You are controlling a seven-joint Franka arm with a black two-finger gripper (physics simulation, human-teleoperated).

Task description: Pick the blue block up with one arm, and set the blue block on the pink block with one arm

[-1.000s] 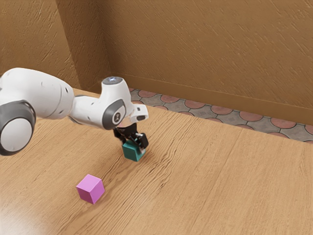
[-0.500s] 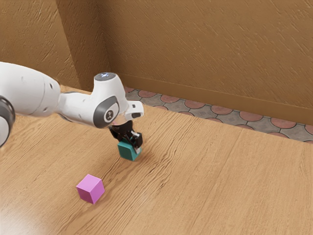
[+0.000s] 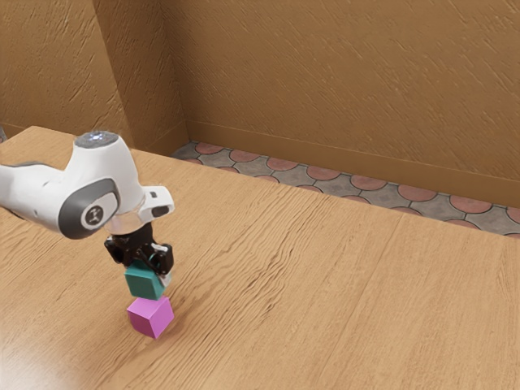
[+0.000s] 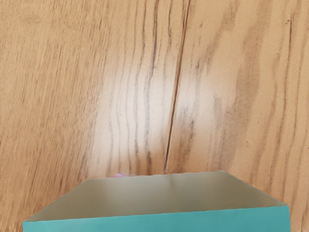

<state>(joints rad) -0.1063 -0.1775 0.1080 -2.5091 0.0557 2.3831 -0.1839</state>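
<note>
My black gripper [image 3: 146, 264] is shut on the blue block [image 3: 143, 283], a teal-blue cube, gripping its upper part from two sides. The block hangs directly over the pink block [image 3: 150, 316], which rests on the wooden table [image 3: 341, 292]; the two look almost touching, and I cannot tell whether they are in contact. In the wrist view the blue block [image 4: 159, 205] sits large just under my hand, and a thin sliver of the pink block [image 4: 119, 176] peeks out behind its far edge.
Bare wooden tabletop stretches toward the exterior view's right and front. Behind the table runs a strip of tiled floor [image 3: 366, 185] below brown walls, with a wall corner at the upper left.
My arm carried the blue block toward the exterior view's left and front, from a spot well right of and behind the pink block to directly above it. The pink block stayed put.
</note>
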